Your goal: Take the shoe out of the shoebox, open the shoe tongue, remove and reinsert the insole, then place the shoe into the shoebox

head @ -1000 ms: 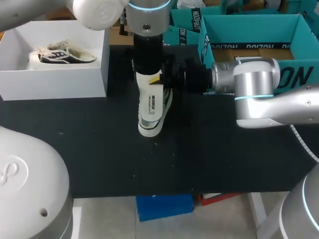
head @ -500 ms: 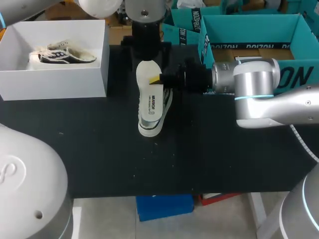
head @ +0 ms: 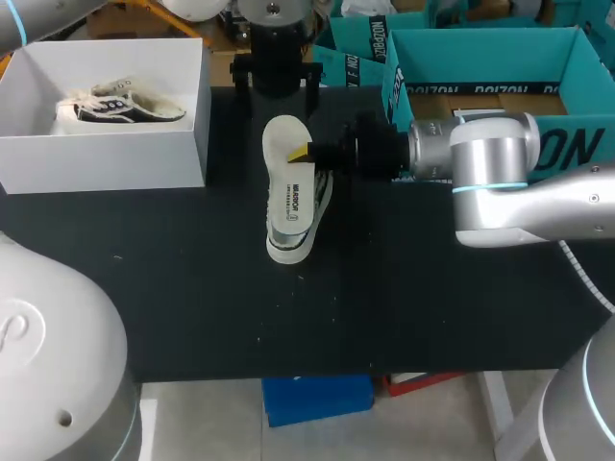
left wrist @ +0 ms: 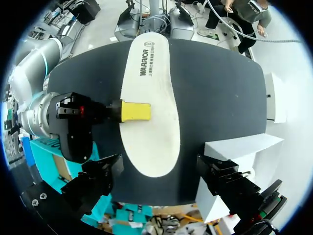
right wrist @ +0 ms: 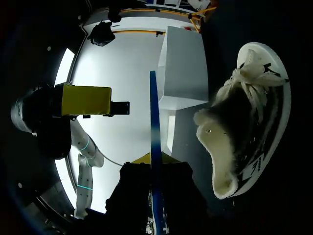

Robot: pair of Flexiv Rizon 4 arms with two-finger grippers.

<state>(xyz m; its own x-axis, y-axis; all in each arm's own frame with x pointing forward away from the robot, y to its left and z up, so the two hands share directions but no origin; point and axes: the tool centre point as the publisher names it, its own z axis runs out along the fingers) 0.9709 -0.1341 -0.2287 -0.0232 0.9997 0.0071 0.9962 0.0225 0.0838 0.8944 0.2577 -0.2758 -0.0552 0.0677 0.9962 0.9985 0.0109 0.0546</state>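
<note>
Right gripper [head: 301,152] pinches the insole [head: 286,187] by its side edge, the shoe [right wrist: 247,127] just beneath (on the black table [head: 432,307]); left gripper [head: 277,82] hangs above, fingers spread wide, touching nothing.

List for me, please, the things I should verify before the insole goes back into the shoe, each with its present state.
1. Grip: the right gripper is shut on the insole, with one yellow finger on top. Ok.
2. Other arm: the left gripper is open and touches nothing. Ok.
3. Alignment: the shoe lies on the table directly under the held insole. Ok.
4. Whether the shoe is opened wide enough to take it. Cannot tell.
5. Room in the shoebox: the floor is bare beside the other shoe. Ok.
</note>
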